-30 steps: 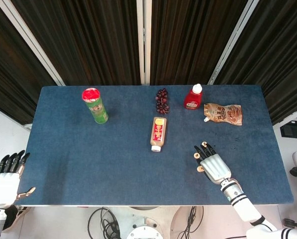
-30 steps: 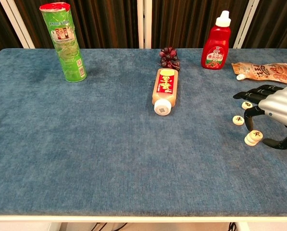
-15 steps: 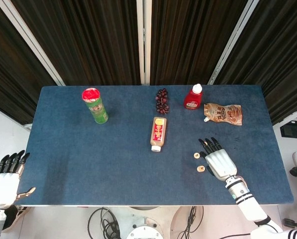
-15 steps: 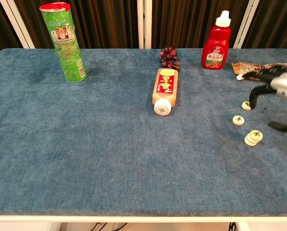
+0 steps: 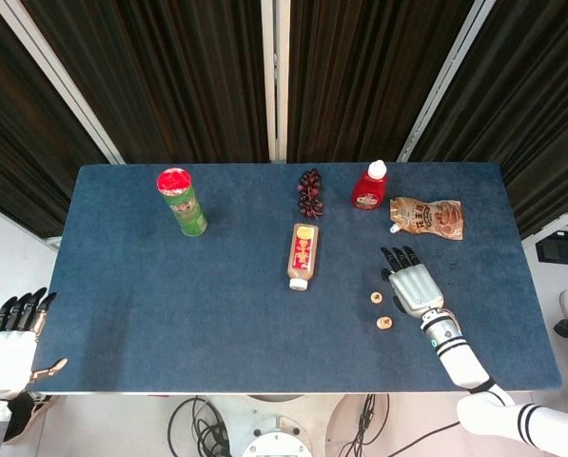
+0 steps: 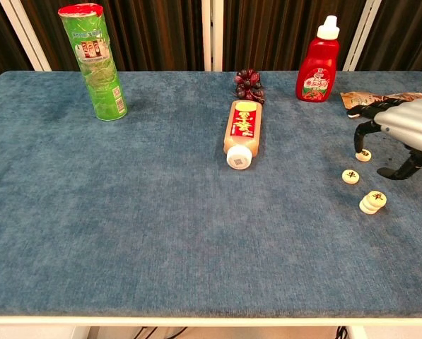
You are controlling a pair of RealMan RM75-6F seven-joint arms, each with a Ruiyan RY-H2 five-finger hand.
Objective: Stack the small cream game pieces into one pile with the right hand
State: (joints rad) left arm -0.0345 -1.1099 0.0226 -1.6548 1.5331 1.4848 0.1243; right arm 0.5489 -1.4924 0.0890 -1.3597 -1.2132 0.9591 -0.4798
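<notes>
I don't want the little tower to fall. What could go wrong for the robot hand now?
The right hand hovers over the farthest loose piece, fingers curled down. It could miss or flick that piece toward the snack pouch. Carrying it back, it might bump the small pile, which already looks slightly offset, and knock it over. The other loose piece lies between and could get nudged.

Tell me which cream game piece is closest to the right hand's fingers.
The farthest-back single piece, right under the right hand. The middle piece and the small stack lie nearer the table's front.
</notes>
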